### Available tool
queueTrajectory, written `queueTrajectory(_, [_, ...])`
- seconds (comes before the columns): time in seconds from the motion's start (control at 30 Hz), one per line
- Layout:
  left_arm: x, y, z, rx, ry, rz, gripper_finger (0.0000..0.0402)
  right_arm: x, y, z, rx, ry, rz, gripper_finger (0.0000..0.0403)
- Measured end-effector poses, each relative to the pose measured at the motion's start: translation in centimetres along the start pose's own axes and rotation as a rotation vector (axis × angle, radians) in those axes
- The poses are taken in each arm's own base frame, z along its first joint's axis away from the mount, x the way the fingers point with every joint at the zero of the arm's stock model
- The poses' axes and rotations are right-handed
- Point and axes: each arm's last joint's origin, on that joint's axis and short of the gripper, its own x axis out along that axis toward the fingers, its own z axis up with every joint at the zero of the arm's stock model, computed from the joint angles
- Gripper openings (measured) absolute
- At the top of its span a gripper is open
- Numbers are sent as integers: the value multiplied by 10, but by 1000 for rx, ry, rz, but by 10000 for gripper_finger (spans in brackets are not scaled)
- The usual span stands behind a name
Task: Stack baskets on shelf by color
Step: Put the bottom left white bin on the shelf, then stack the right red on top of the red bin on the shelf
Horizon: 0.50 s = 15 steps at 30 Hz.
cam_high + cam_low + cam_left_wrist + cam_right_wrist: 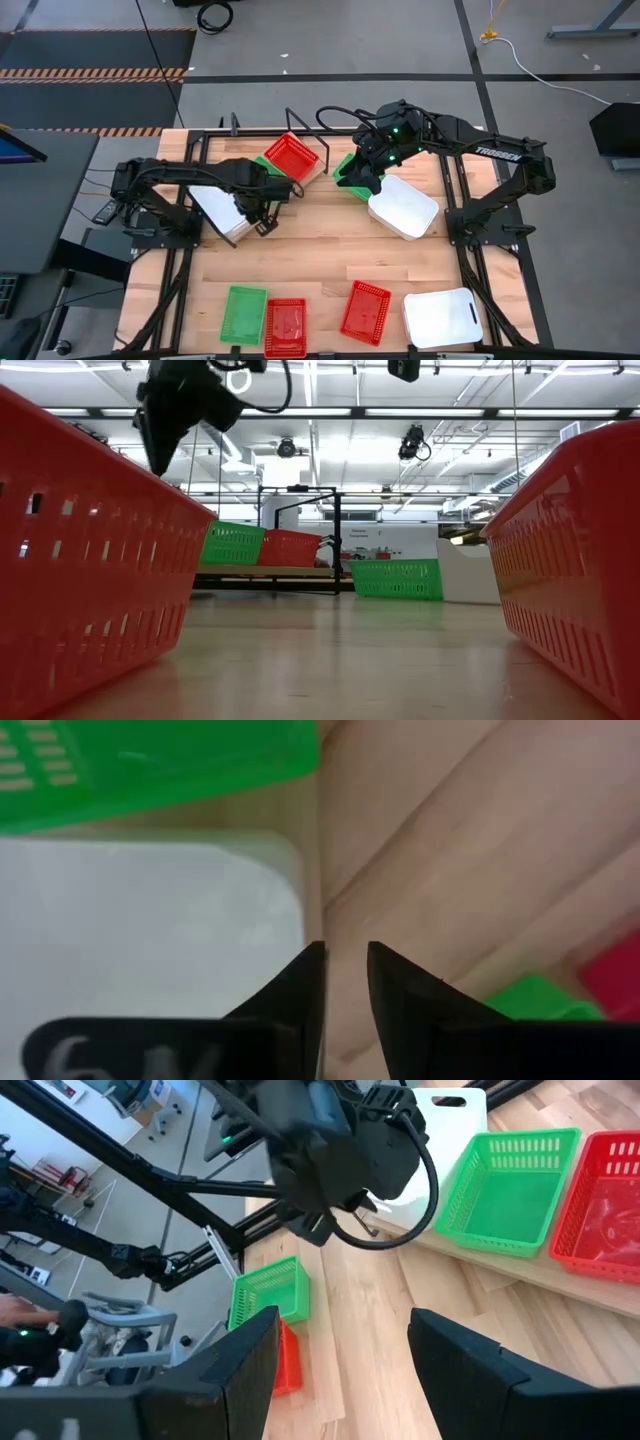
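High view: left gripper (268,222) hovered just beside white basket (222,212) on shelf (312,177), jaws narrow, empty. Right gripper (357,187) wide, empty, above green basket (345,166).

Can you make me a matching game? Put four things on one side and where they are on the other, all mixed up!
Things:
1. left end effector
2. right end effector
3. shelf
4. white basket far from both arms

Places:
A. lower right corner of the overhead view
B. at the edge of another white basket
C. at the back, with a red basket on it
D. open, beside a green basket

Pairs: 1-B, 2-D, 3-C, 4-A
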Motion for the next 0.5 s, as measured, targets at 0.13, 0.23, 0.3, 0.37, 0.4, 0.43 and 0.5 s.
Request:
queueTrajectory(0.13, [-18, -2, 3, -5, -52, -39, 93, 0, 0, 0, -2, -1, 2, 226])
queueTrajectory(0.23, [-40, -7, 6, 10, -127, -96, 93, 0, 0, 0, -2, 3, 8, 226])
queueTrajectory(0.3, [-56, -14, 4, 40, -189, -142, 91, 0, 0, 0, 0, 8, 10, 226])
queueTrajectory(0.37, [-74, -23, -1, 97, -251, -190, 88, 0, 0, -2, 1, 25, 25, 226])
queueTrajectory(0.4, [-81, -28, -5, 124, -276, -211, 88, 0, 0, -3, 4, 40, 33, 226])
queueTrajectory(0.43, [-87, -32, -9, 145, -297, -226, 88, 0, -1, -5, 13, 65, 36, 226])
queueTrajectory(0.5, [-94, -42, -17, 160, -333, -245, 89, -3, -6, -10, 31, 131, 9, 226])
